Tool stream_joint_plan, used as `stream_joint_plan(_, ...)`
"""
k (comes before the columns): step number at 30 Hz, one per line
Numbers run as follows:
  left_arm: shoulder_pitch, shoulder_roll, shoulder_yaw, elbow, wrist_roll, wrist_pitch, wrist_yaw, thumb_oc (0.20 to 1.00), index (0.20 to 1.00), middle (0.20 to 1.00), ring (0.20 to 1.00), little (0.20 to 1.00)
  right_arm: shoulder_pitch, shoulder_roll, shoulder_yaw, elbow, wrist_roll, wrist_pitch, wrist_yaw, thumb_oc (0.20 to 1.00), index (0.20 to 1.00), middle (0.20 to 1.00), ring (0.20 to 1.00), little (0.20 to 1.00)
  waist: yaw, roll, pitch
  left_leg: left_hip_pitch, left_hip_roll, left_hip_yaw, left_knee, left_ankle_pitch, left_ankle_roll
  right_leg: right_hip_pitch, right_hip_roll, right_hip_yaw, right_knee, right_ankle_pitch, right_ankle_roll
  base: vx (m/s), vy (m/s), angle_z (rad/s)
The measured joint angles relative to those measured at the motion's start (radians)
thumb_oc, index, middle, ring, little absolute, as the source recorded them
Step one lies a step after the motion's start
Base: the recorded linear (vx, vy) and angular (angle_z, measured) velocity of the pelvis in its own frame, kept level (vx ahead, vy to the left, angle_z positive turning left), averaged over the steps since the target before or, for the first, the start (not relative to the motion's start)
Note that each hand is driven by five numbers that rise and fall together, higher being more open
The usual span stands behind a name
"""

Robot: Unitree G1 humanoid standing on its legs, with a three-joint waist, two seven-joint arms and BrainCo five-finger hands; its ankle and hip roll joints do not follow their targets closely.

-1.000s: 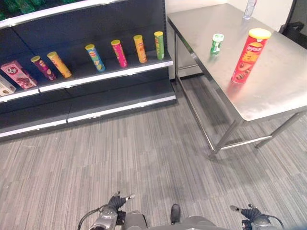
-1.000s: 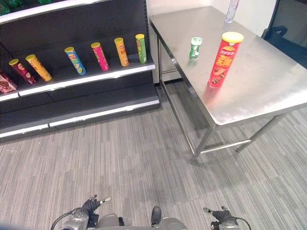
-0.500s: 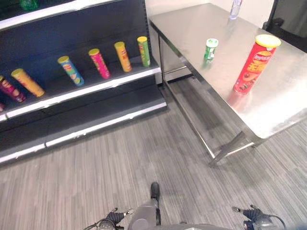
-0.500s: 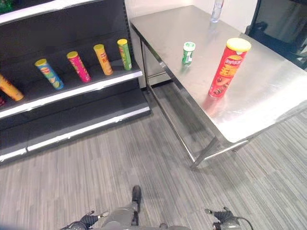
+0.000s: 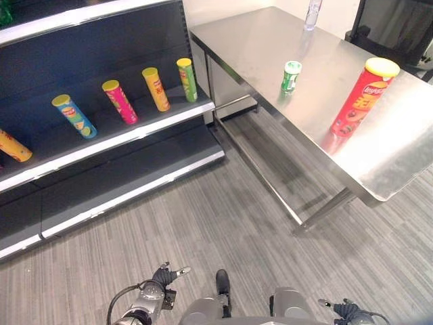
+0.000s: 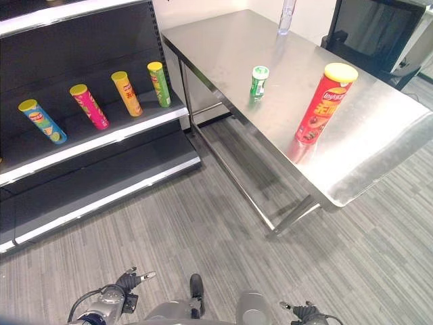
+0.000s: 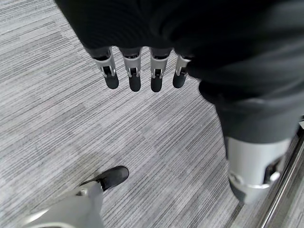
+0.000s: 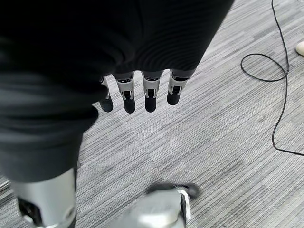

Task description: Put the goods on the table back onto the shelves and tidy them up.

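Note:
A tall red chip can stands upright near the front of the steel table. A small green can stands further back, and a clear bottle is at the far end. On the dark shelf stand several slim cans: blue, pink, yellow, green. My left hand and right hand hang low over the carpet, far from the table. Both hold nothing, with straight fingers.
An orange can stands at the picture's left edge. A lower shelf board runs near the floor. The table's slanted legs stand on the grey carpet. A black chair sits behind the table.
The camera has turned: shelf and table have slid leftward in the picture and the table looks nearer. Both hands stay low by my sides, holding nothing.

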Motion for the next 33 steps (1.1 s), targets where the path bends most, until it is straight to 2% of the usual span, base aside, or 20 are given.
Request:
stream_joint_plan(2, 0.003, 0.002, -0.003, 0.0, 0.001, 0.001, 0.0, 1.0, 1.0, 1.0, 1.0, 1.0, -0.004, -0.003, 0.0, -0.002, 0.0, 0.0, 0.0, 1.0, 1.0, 1.0, 1.0, 1.0, -0.008, -0.004, -0.005, -0.013, 0.015, -0.006, 0.0, -0.007, -0.011, 0.004, 0.015, -0.005, -0.078, 0.044, 0.004, 0.07, -0.067, 0.11)
stream_joint_plan(4, 0.007, -0.005, -0.003, 0.0, 0.001, 0.002, -0.001, 1.0, 1.0, 1.0, 1.0, 1.0, -0.001, -0.01, -0.001, 0.004, 0.0, 0.001, -0.002, 1.0, 1.0, 1.0, 1.0, 1.0, -0.016, -0.007, -0.008, -0.011, 0.037, -0.018, 0.008, -0.029, -0.078, 0.055, 0.038, -0.019, -0.177, 0.1, 0.001, 0.1, -0.125, 0.15)
stream_joint_plan(5, 0.02, -0.015, -0.003, 0.0, 0.001, 0.002, -0.001, 1.0, 1.0, 1.0, 1.0, 1.0, 0.015, -0.019, -0.001, 0.003, 0.0, 0.002, -0.003, 1.0, 1.0, 1.0, 1.0, 1.0, -0.016, -0.001, -0.026, -0.001, 0.065, -0.025, 0.008, -0.049, -0.118, 0.105, 0.066, -0.033, -0.259, 0.109, 0.001, 0.12, -0.149, -0.05)
stream_joint_plan(8, 0.042, -0.02, -0.003, -0.001, 0.001, 0.001, -0.001, 1.0, 1.0, 1.0, 1.0, 1.0, 0.041, -0.036, -0.008, 0.004, 0.001, 0.0, -0.005, 1.0, 1.0, 1.0, 1.0, 1.0, -0.021, -0.009, -0.069, 0.012, 0.089, -0.026, 0.006, -0.042, -0.127, 0.143, 0.094, -0.031, -0.323, 0.148, -0.025, 0.07, -0.072, -0.21)
stream_joint_plan(12, 0.048, -0.027, -0.002, -0.001, 0.001, 0.001, -0.001, 1.0, 1.0, 1.0, 1.0, 1.0, 0.079, -0.059, -0.058, 0.029, 0.01, 0.001, -0.016, 1.0, 1.0, 1.0, 1.0, 1.0, -0.041, -0.018, -0.107, 0.037, 0.094, -0.026, 0.003, -0.039, -0.131, 0.165, 0.1, -0.032, -0.336, 0.164, -0.041, 0.07, -0.045, -0.1)
stream_joint_plan(13, 0.053, -0.021, 0.002, -0.001, 0.0, 0.001, -0.001, 1.0, 1.0, 1.0, 1.0, 1.0, 0.103, -0.085, -0.16, 0.039, 0.043, 0.001, -0.019, 1.0, 1.0, 1.0, 1.0, 1.0, -0.054, -0.014, -0.118, 0.053, 0.093, -0.02, 0.0, -0.037, -0.133, 0.179, 0.097, -0.031, -0.336, 0.168, -0.043, 0.07, -0.034, -0.1)
stream_joint_plan(15, 0.055, -0.005, 0.004, -0.001, 0.0, 0.0, -0.001, 1.0, 1.0, 1.0, 1.0, 1.0, 0.124, -0.132, -0.246, 0.038, 0.085, -0.002, -0.039, 1.0, 1.0, 1.0, 1.0, 1.0, -0.058, -0.009, -0.125, 0.065, 0.089, -0.015, 0.001, -0.037, -0.135, 0.192, 0.093, -0.031, -0.344, 0.176, -0.036, 0.09, -0.02, -0.05)
stream_joint_plan(17, 0.053, 0.002, 0.007, -0.003, 0.0, 0.0, 0.0, 1.0, 1.0, 1.0, 1.0, 1.0, 0.14, -0.152, -0.267, 0.039, 0.1, -0.001, -0.046, 1.0, 1.0, 1.0, 1.0, 1.0, -0.061, -0.015, -0.124, 0.064, 0.088, -0.014, 0.001, -0.036, -0.135, 0.194, 0.092, -0.031, -0.351, 0.181, -0.036, 0.1, -0.005, 0.01)
stream_joint_plan(18, 0.057, 0.02, 0.014, -0.01, 0.0, -0.001, -0.001, 1.0, 1.0, 1.0, 1.0, 1.0, 0.154, -0.222, -0.427, 0.034, 0.192, -0.009, -0.08, 1.0, 1.0, 1.0, 1.0, 1.0, -0.077, -0.01, -0.124, 0.07, 0.087, -0.016, 0.007, -0.035, -0.134, 0.213, 0.092, -0.042, -0.354, 0.195, -0.051, 0.09, 0.002, 0.03)
stream_joint_plan(19, 0.059, 0.022, 0.016, -0.013, 0.002, 0.0, -0.002, 1.0, 1.0, 1.0, 1.0, 1.0, 0.152, -0.235, -0.446, 0.008, 0.2, 0.0, -0.09, 1.0, 1.0, 1.0, 1.0, 1.0, -0.078, -0.016, -0.121, 0.075, 0.088, -0.016, 0.006, -0.035, -0.135, 0.218, 0.093, -0.044, -0.354, 0.193, -0.05, 0.09, 0.005, 0.02)
stream_joint_plan(20, 0.075, 0.019, 0.043, -0.034, 0.008, 0.0, -0.002, 1.0, 1.0, 1.0, 1.0, 1.0, 0.174, -0.246, -0.558, -0.126, 0.219, 0.023, -0.094, 1.0, 1.0, 1.0, 1.0, 1.0, -0.088, -0.017, -0.116, 0.088, 0.087, -0.015, 0.006, -0.041, -0.142, 0.229, 0.092, -0.046, -0.354, 0.189, -0.052, 0.0, 0.0, 0.0)
stream_joint_plan(21, 0.092, 0.013, 0.049, -0.027, 0.009, -0.002, 0.001, 1.0, 1.0, 1.0, 1.0, 1.0, 0.192, -0.273, -0.602, -0.222, 0.219, -0.012, -0.12, 1.0, 1.0, 1.0, 1.0, 1.0, -0.105, -0.005, -0.115, 0.1, 0.084, -0.018, 0.006, -0.041, -0.142, 0.244, 0.088, -0.05, -0.355, 0.187, -0.049, 0.02, 0.014, 0.05)
stream_joint_plan(22, 0.092, 0.013, 0.049, -0.026, 0.011, -0.002, 0.001, 1.0, 1.0, 1.0, 1.0, 1.0, 0.192, -0.323, -0.586, -0.288, 0.212, -0.043, -0.151, 1.0, 1.0, 1.0, 1.0, 1.0, -0.11, -0.011, -0.113, 0.103, 0.084, -0.023, 0.005, -0.047, -0.145, 0.247, 0.088, -0.053, -0.355, 0.18, -0.042, -0.02, 0.009, 0.05)
stream_joint_plan(23, 0.092, 0.01, 0.05, -0.029, 0.031, -0.003, 0.001, 1.0, 1.0, 1.0, 1.0, 1.0, 0.209, -0.365, -0.597, -0.408, 0.203, -0.039, -0.173, 1.0, 1.0, 1.0, 1.0, 1.0, -0.111, -0.006, -0.114, 0.099, 0.084, -0.022, 0.0, -0.048, -0.146, 0.242, 0.088, -0.051, -0.36, 0.176, -0.039, 0.0, 0.0, 0.0)
stream_joint_plan(25, 0.097, -0.001, 0.052, -0.026, 0.045, -0.001, 0.003, 1.0, 1.0, 1.0, 1.0, 1.0, 0.211, -0.422, -0.645, -0.65, 0.165, -0.054, -0.212, 1.0, 1.0, 1.0, 1.0, 1.0, -0.12, 0.013, -0.107, 0.098, 0.085, -0.017, 0.0, -0.05, -0.149, 0.238, 0.088, -0.045, -0.361, 0.172, -0.034, 0.02, 0.007, -0.11)
stream_joint_plan(26, 0.109, -0.015, 0.046, -0.031, 0.059, 0.003, 0.003, 1.0, 1.0, 1.0, 1.0, 1.0, 0.191, -0.497, -0.654, -0.797, 0.123, -0.068, -0.234, 1.0, 1.0, 1.0, 1.0, 1.0, -0.124, 0.028, -0.111, 0.099, 0.086, -0.011, 0.0, -0.055, -0.155, 0.237, 0.088, -0.04, -0.36, 0.173, -0.034, -0.01, 0.002, -0.11)
stream_joint_plan(29, 0.117, -0.024, 0.044, -0.071, 0.079, -0.002, -0.001, 1.0, 1.0, 1.0, 1.0, 1.0, 0.096, -0.64, -0.637, -0.921, 0.064, -0.137, -0.238, 1.0, 1.0, 1.0, 1.0, 1.0, -0.108, 0.03, -0.114, 0.097, 0.095, -0.007, 0.0, -0.054, -0.156, 0.232, 0.097, -0.033, -0.36, 0.172, -0.035, 0.02, 0.0, 0.0)
stream_joint_plan(33, 0.138, -0.025, 0.042, -0.094, 0.079, -0.007, -0.015, 1.0, 1.0, 1.0, 1.0, 1.0, 0.026, -0.681, -0.618, -1.053, 0.046, -0.2, -0.185, 1.0, 1.0, 1.0, 1.0, 1.0, -0.083, 0.023, -0.114, 0.094, 0.095, -0.012, 0.0, -0.052, -0.156, 0.235, 0.097, -0.037, -0.36, 0.175, -0.035, 0.01, -0.003, 0.03)
